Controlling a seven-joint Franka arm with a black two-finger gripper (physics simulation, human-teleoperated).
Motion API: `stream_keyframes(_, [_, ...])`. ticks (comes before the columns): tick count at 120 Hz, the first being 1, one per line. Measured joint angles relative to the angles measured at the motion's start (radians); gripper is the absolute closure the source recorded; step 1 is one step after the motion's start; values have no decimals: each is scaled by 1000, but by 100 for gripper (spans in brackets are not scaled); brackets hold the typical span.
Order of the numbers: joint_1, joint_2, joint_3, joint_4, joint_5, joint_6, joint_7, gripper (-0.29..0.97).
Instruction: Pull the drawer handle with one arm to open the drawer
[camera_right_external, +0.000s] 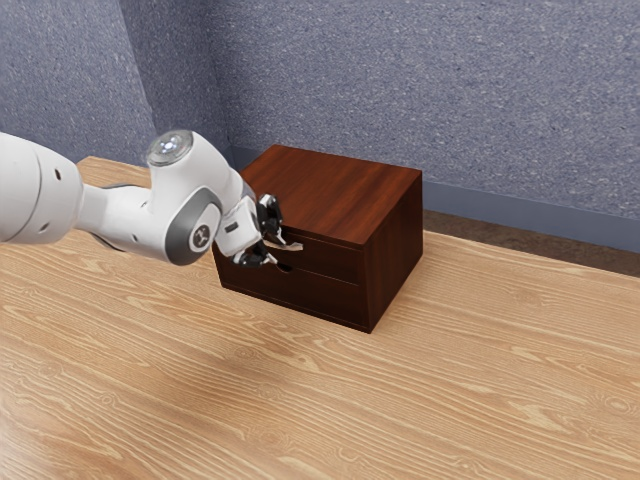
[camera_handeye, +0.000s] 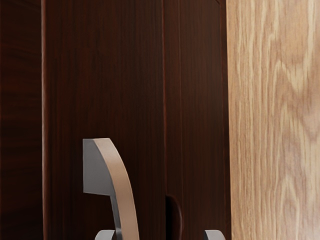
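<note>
A dark brown wooden cabinet (camera_right_external: 335, 195) with two drawers stands on the table. The upper drawer front (camera_right_external: 325, 252) carries a curved metal handle (camera_right_external: 291, 243), which the wrist view shows close up as a grey-tan bar (camera_handeye: 114, 185). My black gripper (camera_right_external: 267, 235) is right at that drawer front, open, one finger above the handle and one below. In the wrist view two fingertips (camera_handeye: 214, 234) peek in far apart, and the handle lies beside one of them. The upper drawer front looks flush with the cabinet.
The lower drawer (camera_right_external: 305, 288) has a small recess (camera_handeye: 174, 215) at its edge. The light wooden table (camera_right_external: 420, 390) stretches wide around the cabinet. A grey wall (camera_right_external: 450, 80) stands behind it.
</note>
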Motion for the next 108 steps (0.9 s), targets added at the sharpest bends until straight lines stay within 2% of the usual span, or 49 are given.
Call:
stream_keyframes(56, [-1,3,1,-3,-23,-1,0,64])
stream_keyframes(108, [4,-28,3,-30,-41,-3,0,68])
